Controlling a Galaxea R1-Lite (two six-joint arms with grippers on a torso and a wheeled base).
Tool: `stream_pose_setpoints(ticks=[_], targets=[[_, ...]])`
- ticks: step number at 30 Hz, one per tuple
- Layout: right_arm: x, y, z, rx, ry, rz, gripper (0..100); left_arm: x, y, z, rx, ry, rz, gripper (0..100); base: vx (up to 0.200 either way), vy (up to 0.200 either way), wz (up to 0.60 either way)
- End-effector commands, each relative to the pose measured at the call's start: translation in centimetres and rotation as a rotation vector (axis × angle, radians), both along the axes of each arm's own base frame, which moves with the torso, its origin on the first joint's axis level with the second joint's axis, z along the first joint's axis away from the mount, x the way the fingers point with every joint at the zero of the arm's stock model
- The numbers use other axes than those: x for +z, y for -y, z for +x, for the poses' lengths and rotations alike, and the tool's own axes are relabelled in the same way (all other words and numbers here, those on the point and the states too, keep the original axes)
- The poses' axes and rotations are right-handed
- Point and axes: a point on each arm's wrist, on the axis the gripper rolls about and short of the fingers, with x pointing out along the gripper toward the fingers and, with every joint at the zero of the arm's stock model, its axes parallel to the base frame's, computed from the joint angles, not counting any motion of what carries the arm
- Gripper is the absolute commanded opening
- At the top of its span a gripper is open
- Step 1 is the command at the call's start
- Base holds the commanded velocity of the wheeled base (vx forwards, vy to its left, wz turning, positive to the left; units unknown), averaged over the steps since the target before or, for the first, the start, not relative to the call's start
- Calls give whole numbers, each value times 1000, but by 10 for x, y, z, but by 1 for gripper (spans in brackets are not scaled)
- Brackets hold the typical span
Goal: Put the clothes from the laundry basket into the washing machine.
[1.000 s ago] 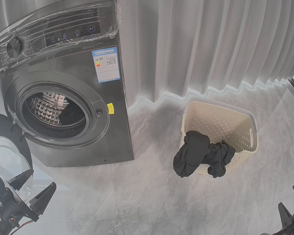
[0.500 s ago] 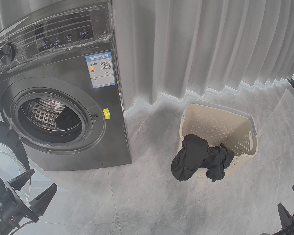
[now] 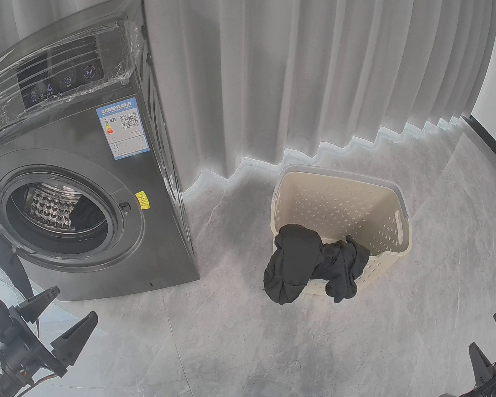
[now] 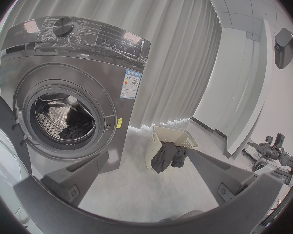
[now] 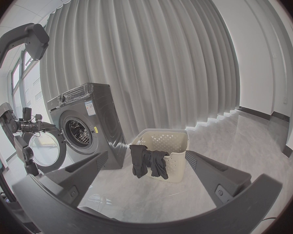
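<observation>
Head view: grey floor (image 3: 248, 332), grey curtain (image 3: 314, 56); clothes (image 3: 303, 263) drape over laundry basket (image 3: 336, 202), near washing machine (image 3: 66, 136); left gripper (image 3: 74, 303), right gripper (image 3: 485, 332) wide.

Left end effector (image 3: 58, 316) and right end effector (image 3: 491, 343) hang low at either side, jaws apart, empty.

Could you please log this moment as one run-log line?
washing machine open | black clothes draped over laundry basket rim | left gripper open | right gripper open
</observation>
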Motion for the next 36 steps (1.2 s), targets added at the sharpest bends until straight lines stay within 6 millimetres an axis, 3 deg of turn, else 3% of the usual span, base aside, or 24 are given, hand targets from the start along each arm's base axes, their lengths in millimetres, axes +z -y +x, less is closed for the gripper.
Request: stream_pose_setpoints(ticks=[1,5,12,21,36], targets=[[-5,0,1,1,-14,0,100,-5,-1,-1,2,-17,11,100,200,0,0],[-5,0,1,-2,-14,-2,100,-5,-1,-1,0,-16,9,100,200,0,0],[-5,0,1,-2,-13,-5,100,-5,-1,-1,-1,-18,10,100,0,0,0],[-5,0,1,0,-14,-2,100,-5,-1,-2,-4,-10,6,100,0,0,-600],[-5,0,1,-2,-14,-2,100,-5,-1,-2,-3,-10,9,100,13,0,0]])
